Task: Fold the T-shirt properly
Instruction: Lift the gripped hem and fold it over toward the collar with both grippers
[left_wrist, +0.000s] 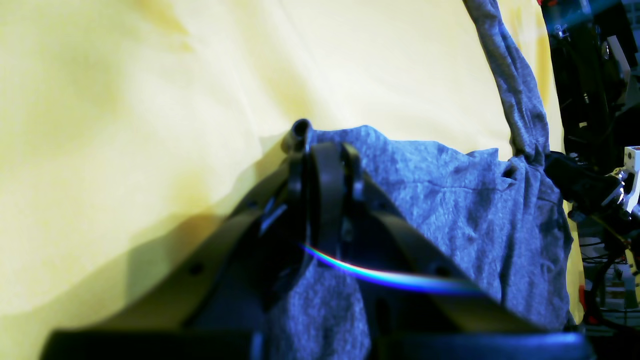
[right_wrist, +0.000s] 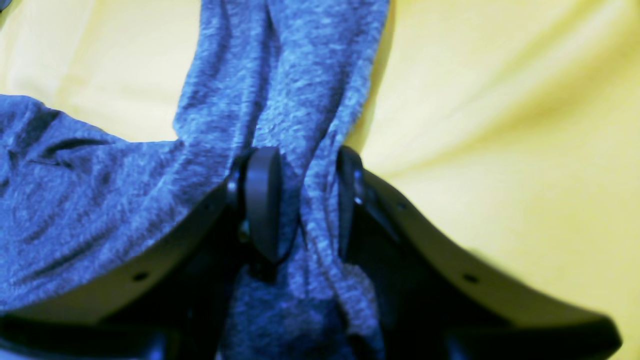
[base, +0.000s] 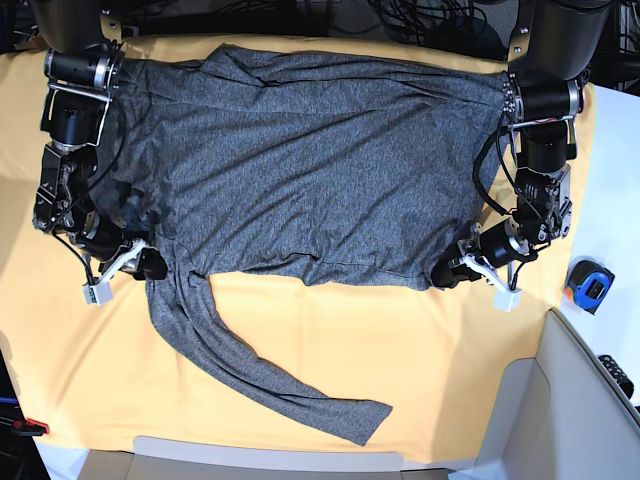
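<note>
The dark-grey T-shirt (base: 310, 160) lies spread flat on the yellow-orange table cloth (base: 400, 340), hem towards the front. One long sleeve (base: 250, 375) trails diagonally across the cloth at the front. My left gripper (base: 447, 272) is shut on the hem corner at the view's right. In the left wrist view the gripper (left_wrist: 324, 145) pinches the shirt's edge (left_wrist: 450, 200). My right gripper (base: 155, 262) is closing on bunched fabric where the sleeve meets the body. In the right wrist view the fabric (right_wrist: 280, 75) passes between its fingers (right_wrist: 262, 200).
A blue tape measure (base: 588, 283) lies on the white surface at the right. A grey bin (base: 560, 420) stands at the front right, with a black object (base: 615, 372) beside it. Both arm bases and cables sit behind the shirt.
</note>
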